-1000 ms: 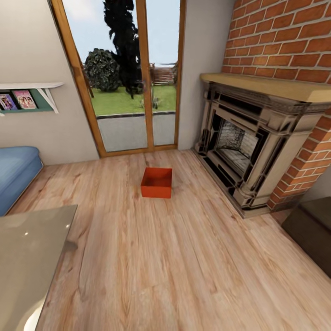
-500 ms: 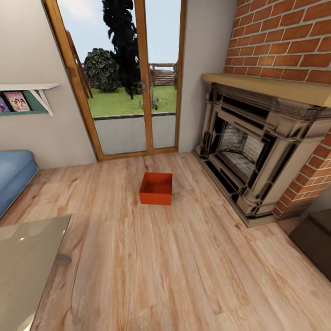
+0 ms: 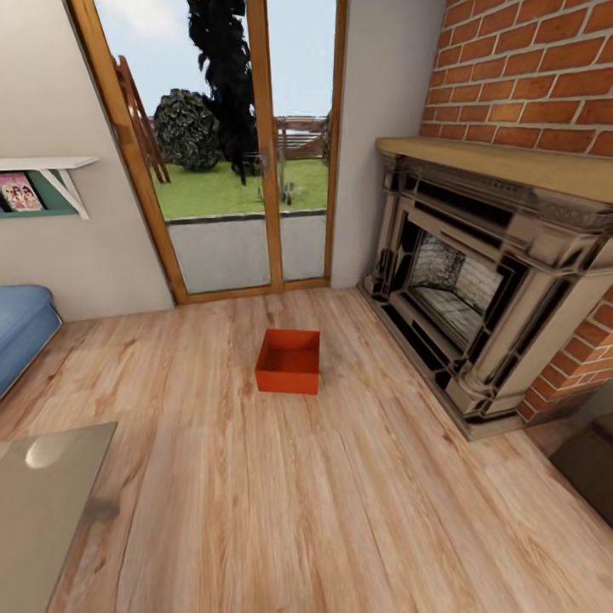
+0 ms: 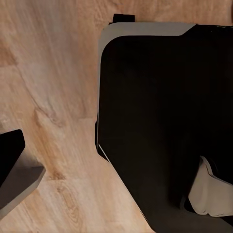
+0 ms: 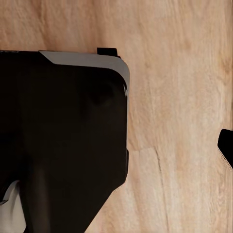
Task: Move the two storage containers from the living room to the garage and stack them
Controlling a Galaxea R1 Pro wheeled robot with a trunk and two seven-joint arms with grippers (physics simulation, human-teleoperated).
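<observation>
One orange-red open-top storage container (image 3: 289, 362) sits empty on the light wood planks of the living room, in front of the glass doors and left of the fireplace. The other storage container and the garage are out of view. In the left wrist view a dark finger (image 4: 10, 162) juts in at the edge, over bare planks beside the robot's black base (image 4: 165, 121). The right wrist view has a sliver of a dark finger (image 5: 226, 145) at its edge, next to the same base (image 5: 63, 136). Too little of either gripper shows to tell open from shut.
A brick fireplace (image 3: 477, 281) with a wooden mantel lines the right side. A dark chest (image 3: 592, 464) sits at the right edge, a glass-topped table (image 3: 42, 502) at lower left, a blue sofa (image 3: 17, 328) at far left. Wood-framed glass doors (image 3: 238, 153) stand behind the container.
The whole head view has shifted as the camera moved forward: table, sofa and chest have slid toward the picture's edges. The container has kept its place on the planks.
</observation>
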